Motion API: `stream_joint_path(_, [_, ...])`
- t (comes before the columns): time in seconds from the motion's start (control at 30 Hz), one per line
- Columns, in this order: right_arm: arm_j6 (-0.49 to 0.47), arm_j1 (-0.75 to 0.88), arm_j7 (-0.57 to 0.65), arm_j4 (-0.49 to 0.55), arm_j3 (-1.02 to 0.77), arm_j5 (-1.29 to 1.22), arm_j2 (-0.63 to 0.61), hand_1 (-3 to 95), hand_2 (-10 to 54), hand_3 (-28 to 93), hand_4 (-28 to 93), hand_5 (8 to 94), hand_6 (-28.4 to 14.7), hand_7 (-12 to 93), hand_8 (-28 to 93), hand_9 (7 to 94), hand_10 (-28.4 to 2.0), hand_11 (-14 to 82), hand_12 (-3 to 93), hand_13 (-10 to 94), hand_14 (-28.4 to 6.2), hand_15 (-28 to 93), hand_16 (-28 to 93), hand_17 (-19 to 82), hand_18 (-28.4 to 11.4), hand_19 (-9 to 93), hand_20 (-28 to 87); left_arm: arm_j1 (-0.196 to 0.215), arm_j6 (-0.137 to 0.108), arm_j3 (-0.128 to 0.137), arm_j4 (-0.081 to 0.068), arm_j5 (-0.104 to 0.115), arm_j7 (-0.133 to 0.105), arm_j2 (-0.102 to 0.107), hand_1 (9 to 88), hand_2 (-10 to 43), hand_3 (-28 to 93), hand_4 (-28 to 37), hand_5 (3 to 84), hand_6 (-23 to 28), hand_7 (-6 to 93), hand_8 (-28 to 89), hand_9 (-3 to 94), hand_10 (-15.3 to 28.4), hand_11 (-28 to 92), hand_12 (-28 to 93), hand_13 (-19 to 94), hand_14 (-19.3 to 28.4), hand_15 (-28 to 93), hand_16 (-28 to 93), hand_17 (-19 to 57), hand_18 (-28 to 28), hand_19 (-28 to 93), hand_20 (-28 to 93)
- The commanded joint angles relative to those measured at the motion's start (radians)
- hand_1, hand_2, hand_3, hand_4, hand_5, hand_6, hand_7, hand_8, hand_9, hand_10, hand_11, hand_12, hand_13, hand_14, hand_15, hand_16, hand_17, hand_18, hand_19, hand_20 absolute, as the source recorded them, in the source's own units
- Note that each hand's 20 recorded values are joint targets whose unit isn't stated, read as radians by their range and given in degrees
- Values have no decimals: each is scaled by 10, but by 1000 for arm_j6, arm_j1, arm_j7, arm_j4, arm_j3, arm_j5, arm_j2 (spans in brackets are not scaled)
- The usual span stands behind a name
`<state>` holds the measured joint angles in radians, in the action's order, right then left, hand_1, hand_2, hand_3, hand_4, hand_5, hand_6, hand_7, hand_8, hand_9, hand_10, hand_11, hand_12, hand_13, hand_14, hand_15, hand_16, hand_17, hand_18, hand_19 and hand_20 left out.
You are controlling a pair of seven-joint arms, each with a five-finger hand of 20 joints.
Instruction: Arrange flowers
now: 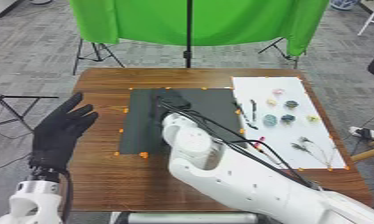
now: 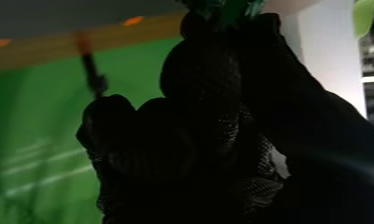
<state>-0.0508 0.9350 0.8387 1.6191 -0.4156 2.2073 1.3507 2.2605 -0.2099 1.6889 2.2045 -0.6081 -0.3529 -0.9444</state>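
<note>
My right hand (image 1: 172, 100) is over the upper part of the dark mat (image 1: 137, 135), its arm crossing from the lower right. In the right wrist view, the right hand (image 2: 201, 75) pinches a dark green leafy sprig (image 2: 230, 10) between thumb and fingertips; the sprig's far part is cut off. My left hand (image 1: 57, 135) stays open, fingers straight, over the table's left side. On the white sheet (image 1: 254, 86) lie a pink flower (image 1: 278, 91), several small round blooms such as a pale blue-green one (image 1: 270, 120), and thin branching stems (image 1: 318, 150).
Dark twig-like pieces (image 1: 247, 114) and a red-tipped tool (image 1: 258, 144) lie along the sheet's left side, close to my right forearm and its black cables. Orange tape bits (image 1: 143, 155) mark the mat's edges. A green cloth (image 1: 139, 20) hangs behind the brown table (image 1: 99, 165).
</note>
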Motion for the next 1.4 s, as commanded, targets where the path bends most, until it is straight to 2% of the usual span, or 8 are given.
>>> stream_joint_path(0.03, [-34, -63, 25, -53, 102, -26, 74, 537, -95, 687, -279, 930, -34, 223, 106, 937, -107, 502, 199, 880, -67, 746, 226, 480, -248, 932, 451, -74, -13, -37, -23, 15, -24, 49, 251, 61, 789, -231, 407, 95, 105, -90, 386, 212, 235, 107, 263, 284, 504, -86, -90, 263, 555, 77])
stream_joint_path(0.2, [-84, -54, 16, -113, 79, -34, 104, 473, -94, 713, -280, 937, -16, 241, 35, 937, -108, 523, 177, 886, -71, 745, 230, 484, -251, 932, 461, -117, 1, -38, -37, 3, 4, 24, 252, 61, 789, -231, 408, 95, 105, -90, 386, 212, 234, 107, 264, 284, 504, -87, -90, 262, 555, 77])
stream_joint_path(0.73, [-131, -69, 46, -87, 126, -64, 73, 422, -95, 703, -283, 937, -8, 200, -10, 937, -108, 484, 169, 875, -76, 726, 231, 467, -261, 932, 440, -85, -27, -59, -30, 45, -75, 82, 251, 61, 792, -226, 408, 95, 106, -90, 386, 212, 235, 107, 263, 284, 505, -87, -89, 262, 555, 79])
stream_joint_path(0.87, [-141, -11, 15, -65, 38, -22, 76, 392, -95, 716, -277, 937, -6, 216, -128, 937, -108, 478, 171, 875, -77, 726, 229, 465, -263, 932, 436, -74, -9, -26, -26, 14, 4, 27, 252, 61, 793, -226, 408, 95, 105, -91, 386, 211, 236, 108, 263, 284, 504, -86, -89, 262, 555, 79])
stream_joint_path(0.93, [-130, 17, 23, -13, 19, -26, 38, 386, -95, 715, -275, 937, -7, 216, -135, 937, -109, 476, 170, 873, -76, 724, 228, 465, -264, 932, 433, -42, -2, -17, -17, 7, 23, 6, 252, 61, 793, -226, 408, 95, 106, -91, 386, 212, 235, 108, 263, 284, 505, -86, -89, 262, 555, 79])
stream_joint_path(1.0, [-94, 27, 33, 49, 3, -47, -12, 382, -95, 713, -274, 937, -8, 201, -135, 937, -109, 464, 170, 870, -78, 721, 228, 462, -265, 932, 429, -5, -9, -12, -11, 21, -7, 15, 252, 61, 793, -226, 408, 95, 106, -90, 386, 211, 235, 107, 264, 284, 505, -86, -89, 262, 555, 79])
stream_joint_path(1.1, [-47, 81, 38, 169, -58, -67, -116, 376, -95, 708, -266, 930, -13, 171, -123, 937, -114, 429, 186, 853, -83, 716, 226, 446, -267, 932, 402, 41, -9, 12, -1, 22, -8, 1, 252, 61, 793, -226, 408, 95, 106, -91, 386, 212, 236, 108, 264, 284, 505, -86, -89, 262, 555, 79])
stream_joint_path(1.4, [84, 314, 120, 444, -319, -121, -473, 365, -92, 714, -244, 785, -36, 138, -113, 849, -143, 344, 186, 754, -117, 673, 178, 342, -271, 904, 263, 110, -23, 28, -2, 63, -74, -3, 242, 64, 786, -235, 407, 95, 106, -91, 386, 212, 236, 108, 264, 284, 504, -86, -90, 262, 556, 80])
